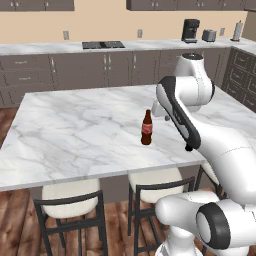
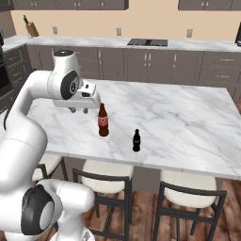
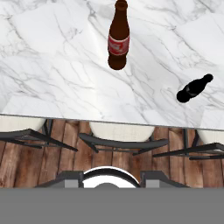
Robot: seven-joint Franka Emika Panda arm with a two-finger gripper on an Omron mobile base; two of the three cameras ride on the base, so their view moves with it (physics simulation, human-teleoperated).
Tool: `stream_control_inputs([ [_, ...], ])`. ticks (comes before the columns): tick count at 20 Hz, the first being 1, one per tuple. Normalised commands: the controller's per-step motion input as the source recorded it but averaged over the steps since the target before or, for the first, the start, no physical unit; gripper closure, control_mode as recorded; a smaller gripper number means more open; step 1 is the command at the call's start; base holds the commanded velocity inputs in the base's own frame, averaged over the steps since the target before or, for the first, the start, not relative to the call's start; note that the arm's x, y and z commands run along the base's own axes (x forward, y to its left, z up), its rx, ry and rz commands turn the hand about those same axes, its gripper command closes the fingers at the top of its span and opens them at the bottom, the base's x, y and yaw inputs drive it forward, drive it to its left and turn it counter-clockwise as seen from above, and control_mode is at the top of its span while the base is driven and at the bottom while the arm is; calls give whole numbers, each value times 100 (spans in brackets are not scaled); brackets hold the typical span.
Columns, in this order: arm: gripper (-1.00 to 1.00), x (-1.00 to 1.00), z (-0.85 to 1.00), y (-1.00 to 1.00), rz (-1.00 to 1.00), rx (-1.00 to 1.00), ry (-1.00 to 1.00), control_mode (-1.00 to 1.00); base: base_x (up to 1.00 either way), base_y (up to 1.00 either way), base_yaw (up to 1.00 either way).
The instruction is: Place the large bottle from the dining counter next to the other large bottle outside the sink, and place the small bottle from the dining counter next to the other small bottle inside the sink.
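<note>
Gripper (image 2: 78,110) hangs above the counter (image 2: 188,122), grasping nothing, opening unclear; large bottle (image 2: 103,121) and small bottle (image 2: 136,140) await pickup.

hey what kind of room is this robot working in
A home kitchen, rendered: a marble dining counter with stools tucked under it, dark cabinets along the wall, a cooktop and a coffee machine.

Glossy white marble dining counter (image 2: 188,122)

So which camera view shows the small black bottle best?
The right base view: the small black bottle stands upright and unobstructed near the counter edge. The hand view shows it too, foreshortened from above. In the left base view the arm covers it.
</note>
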Motion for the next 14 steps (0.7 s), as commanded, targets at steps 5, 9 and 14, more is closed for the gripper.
stream_control_inputs([
  [5,-100,0,0,0,0,0,0,-100,0,0,0],
  [9,-100,0,0,0,0,0,0,-100,0,0,0],
  [14,-100,0,0,0,0,0,0,-100,0,0,0],
])
